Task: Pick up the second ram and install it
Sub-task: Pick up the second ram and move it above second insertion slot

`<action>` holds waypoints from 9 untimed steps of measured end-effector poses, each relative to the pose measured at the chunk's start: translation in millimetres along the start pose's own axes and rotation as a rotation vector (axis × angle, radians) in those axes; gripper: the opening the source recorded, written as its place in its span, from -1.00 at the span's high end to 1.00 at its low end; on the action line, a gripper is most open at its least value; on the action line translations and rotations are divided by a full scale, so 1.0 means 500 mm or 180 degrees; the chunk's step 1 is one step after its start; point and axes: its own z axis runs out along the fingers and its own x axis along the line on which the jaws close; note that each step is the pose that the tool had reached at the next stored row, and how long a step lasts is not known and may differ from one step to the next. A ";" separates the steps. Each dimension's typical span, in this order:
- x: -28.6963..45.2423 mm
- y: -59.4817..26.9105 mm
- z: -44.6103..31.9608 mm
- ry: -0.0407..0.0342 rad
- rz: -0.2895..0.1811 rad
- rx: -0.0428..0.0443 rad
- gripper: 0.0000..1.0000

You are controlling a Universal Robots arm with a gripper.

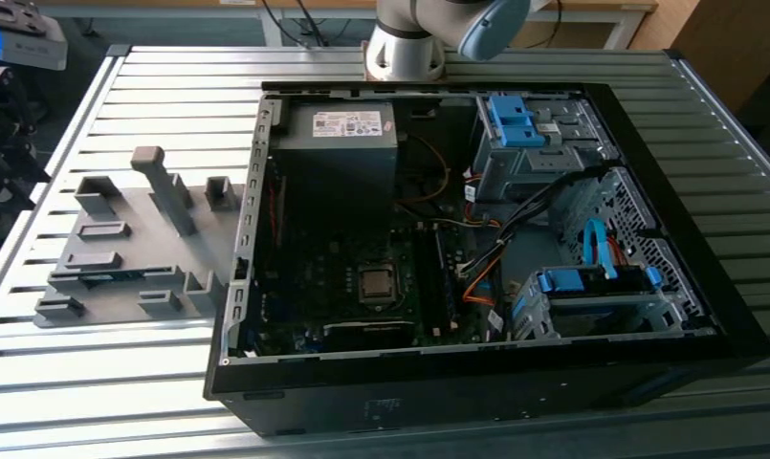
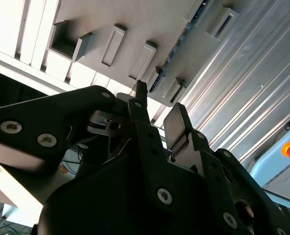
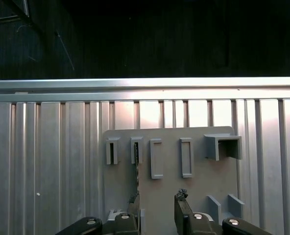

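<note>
Two fingers of the gripper stand apart and empty above the grey holder plate at the exterior view's left, where the second ram stands on edge, probably so the jaws can pinch its flat faces.

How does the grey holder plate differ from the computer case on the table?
The holder plate is grey, low and small; the computer case is black, tall and larger. The plate carries raised blocks; the case lies open, showing its motherboard. Both rest on the slatted table.
</note>
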 end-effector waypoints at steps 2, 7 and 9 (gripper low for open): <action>0.000 0.000 0.000 0.0000 0.0000 0.0000 0.18; 0.000 0.000 0.003 0.0000 0.0000 0.0000 0.18; 0.000 0.000 0.004 0.0000 0.0000 0.0000 0.18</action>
